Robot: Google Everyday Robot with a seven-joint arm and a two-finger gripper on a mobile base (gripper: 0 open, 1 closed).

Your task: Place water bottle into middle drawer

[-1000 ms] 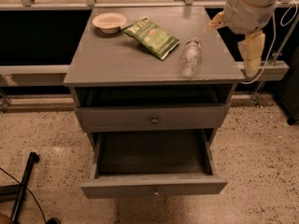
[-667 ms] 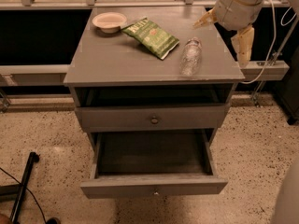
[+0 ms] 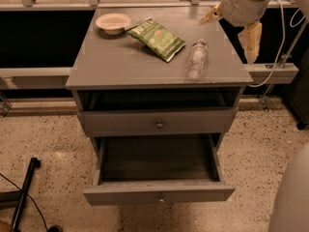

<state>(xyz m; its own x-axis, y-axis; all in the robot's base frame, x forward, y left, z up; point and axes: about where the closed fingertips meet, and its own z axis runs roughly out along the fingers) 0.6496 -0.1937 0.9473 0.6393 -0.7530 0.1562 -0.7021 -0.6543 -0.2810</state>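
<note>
The water bottle [image 3: 197,58] is small, clear and crinkled. It lies on its side on the right part of the grey cabinet top [image 3: 125,64]. The middle drawer [image 3: 159,191] is pulled out below, its dark interior showing nothing inside. My gripper [image 3: 231,29] hangs above the cabinet's back right corner, up and to the right of the bottle and apart from it. Its two cream fingers are spread wide, one pointing left [image 3: 211,17] and one pointing down [image 3: 251,40]. It holds nothing.
A green snack bag [image 3: 157,36] lies just left of the bottle, and a pale bowl [image 3: 113,22] sits at the back left. The upper drawer [image 3: 159,124] with a round knob is shut. A white cable [image 3: 282,57] hangs at the right. Black legs [image 3: 24,192] stand on the speckled floor.
My gripper has moved left and up, from off the cabinet's right edge to above its back right corner. The bottle and drawers have not moved.
</note>
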